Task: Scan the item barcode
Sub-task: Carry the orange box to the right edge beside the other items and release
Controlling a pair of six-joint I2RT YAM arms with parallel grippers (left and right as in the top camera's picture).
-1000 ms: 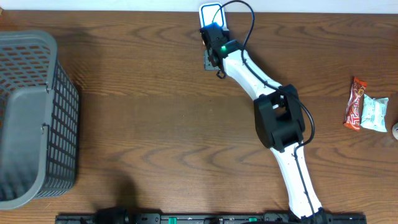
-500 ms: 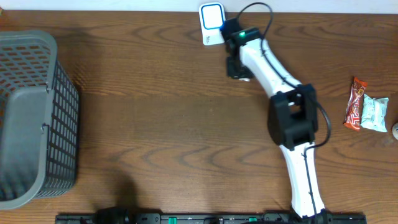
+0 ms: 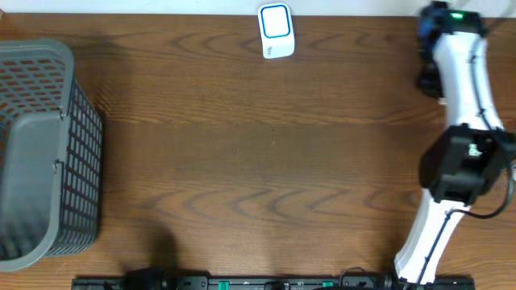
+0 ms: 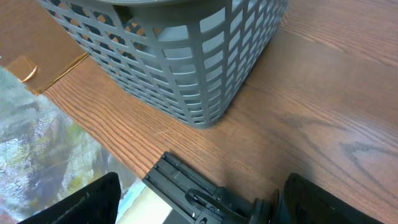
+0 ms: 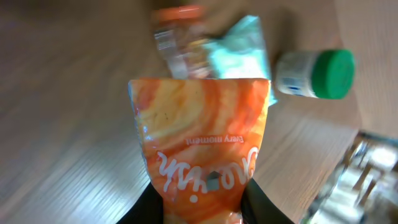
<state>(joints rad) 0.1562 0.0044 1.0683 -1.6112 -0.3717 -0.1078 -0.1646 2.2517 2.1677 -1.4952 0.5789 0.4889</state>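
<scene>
Upper right of the table (image 3: 242, 161) | right fingers (image 5: 261, 208) pinch the orange snack packet (image 5: 202, 137) by its lower end, likely to keep its print readable; scanner (image 3: 276, 31) top centre, well apart | left fingers (image 4: 93, 199) gape empty beside the basket (image 4: 186, 56)

The overhead camera looked straight down on most of the table (image 3: 242, 145), with the basket (image 3: 40, 153) at left and the scanner (image 3: 276, 31) at the far edge. The left wrist camera sat well up, tilted down at a basket corner and the table's near edge, both shared with overhead. The right wrist camera faced down, very near the pouch (image 5: 202, 143), a bottle (image 5: 314, 74) behind it.
</scene>
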